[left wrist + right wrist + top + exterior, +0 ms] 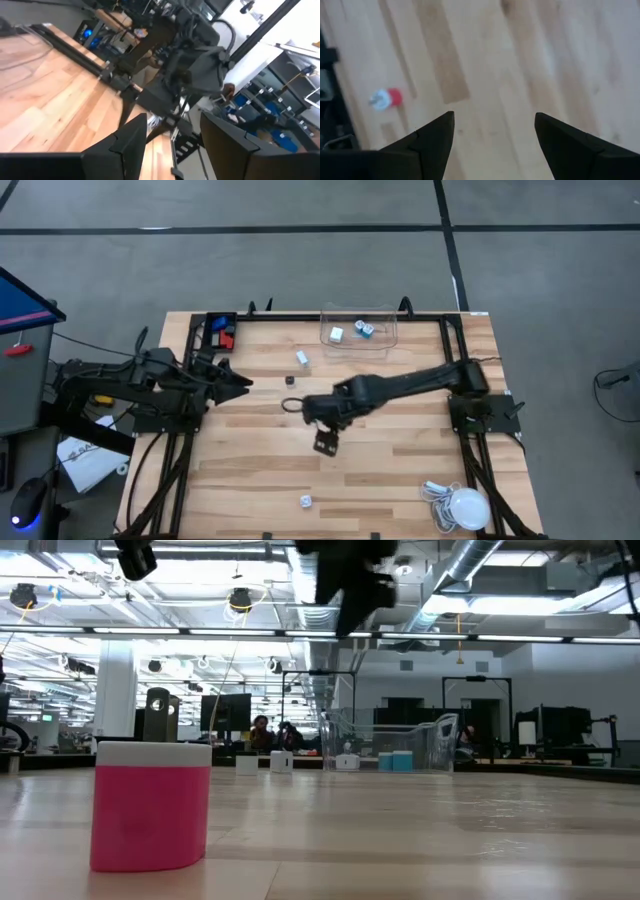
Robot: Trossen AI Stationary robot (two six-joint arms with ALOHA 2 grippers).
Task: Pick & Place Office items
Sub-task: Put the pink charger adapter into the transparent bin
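Observation:
My right gripper (325, 442) hangs open over the middle of the table, fingers pointing down, holding nothing; its wrist view (495, 125) shows bare wood between the fingers. A small red piece with a white cap (385, 98) stands on the table toward the near edge (306, 501), close to the low camera (150, 805). A white-and-blue block (302, 357) and a tiny black piece (290, 379) lie farther back. My left gripper (240, 385) waits open at the table's left, pointing right (172, 130).
A clear container (358, 328) at the far edge holds white and blue blocks (365, 329). A black bin (220, 330) at the far left corner holds blue and red pieces. The white bulb with coiled cable (460, 505) lies at the near right corner.

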